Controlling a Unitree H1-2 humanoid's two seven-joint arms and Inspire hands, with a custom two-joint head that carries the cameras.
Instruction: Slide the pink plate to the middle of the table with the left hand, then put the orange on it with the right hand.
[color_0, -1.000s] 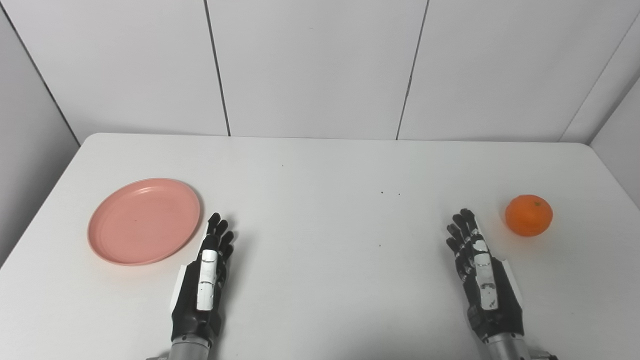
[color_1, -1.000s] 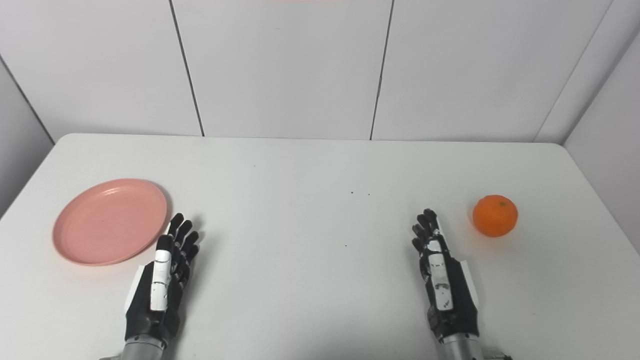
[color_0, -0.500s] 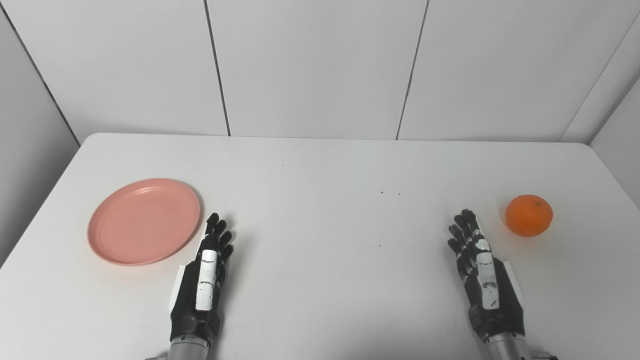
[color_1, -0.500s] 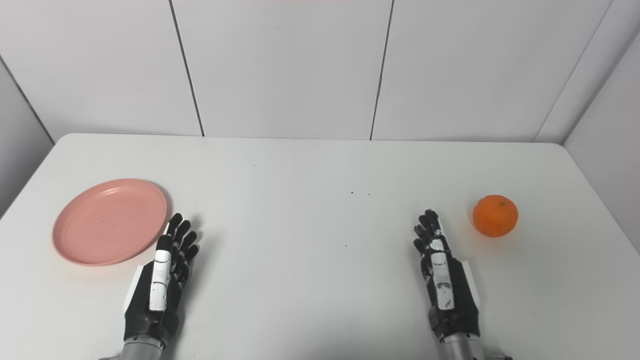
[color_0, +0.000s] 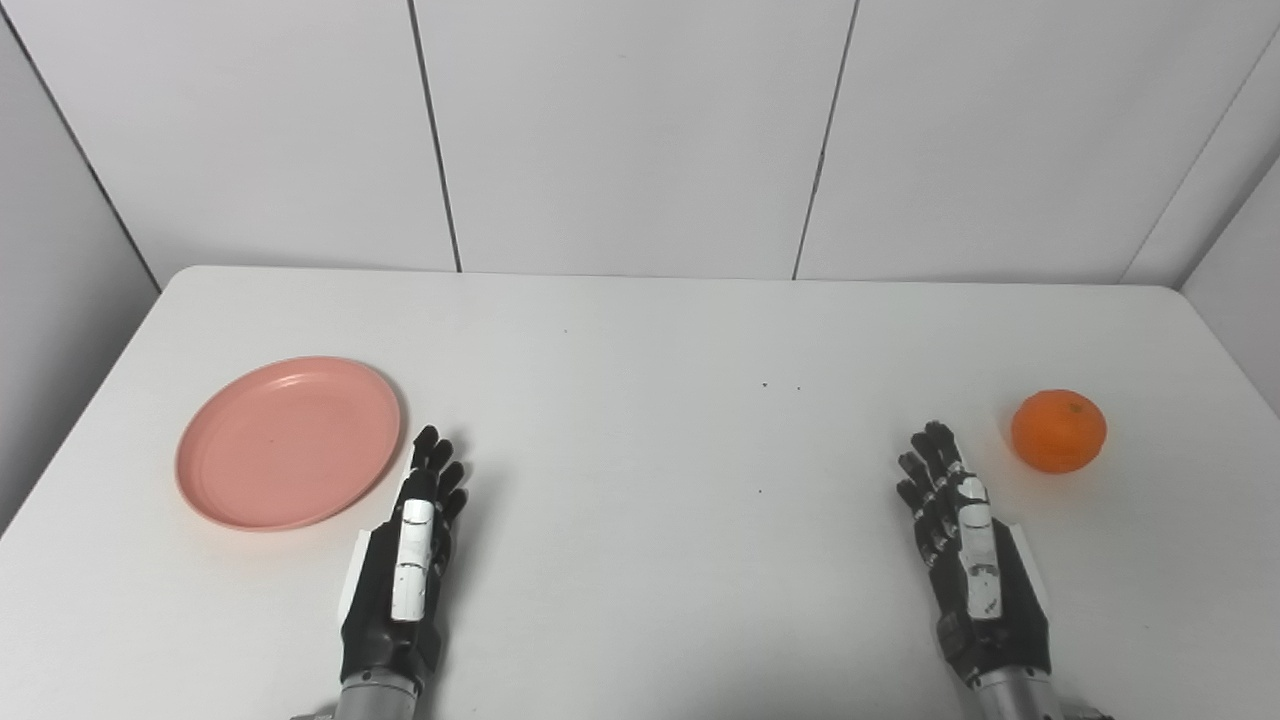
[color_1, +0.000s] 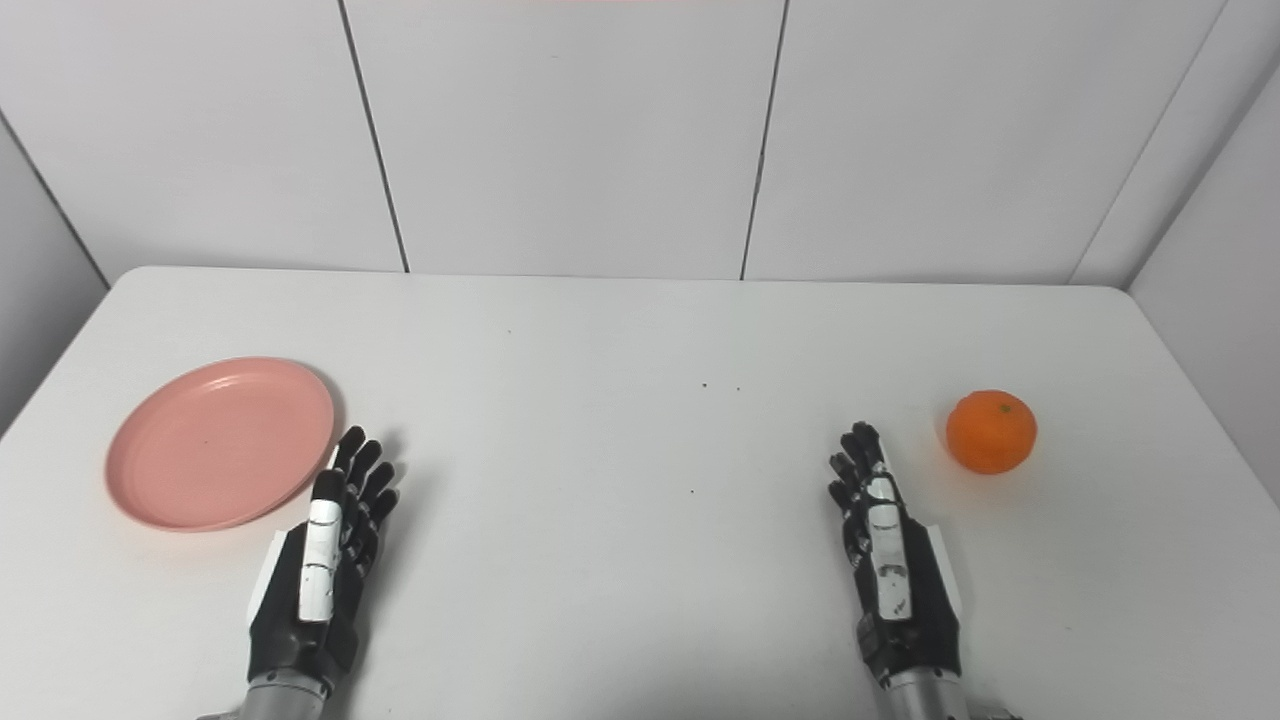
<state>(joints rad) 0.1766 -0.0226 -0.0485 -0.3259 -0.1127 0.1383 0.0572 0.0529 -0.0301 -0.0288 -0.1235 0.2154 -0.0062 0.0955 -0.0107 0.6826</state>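
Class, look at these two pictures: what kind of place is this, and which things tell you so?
Probably a robot test bench: a bare white table walled by plain white panels, holding only a pink plate and an orange.

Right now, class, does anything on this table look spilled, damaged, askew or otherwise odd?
Nothing stands out. The pink plate lies flat and empty at the table's left, the orange sits whole at the right, and the left hand and right hand are open, holding nothing.

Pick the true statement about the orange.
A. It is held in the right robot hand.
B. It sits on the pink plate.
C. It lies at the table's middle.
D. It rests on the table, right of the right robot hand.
D: the orange rests on the white table, apart from the open right robot hand.
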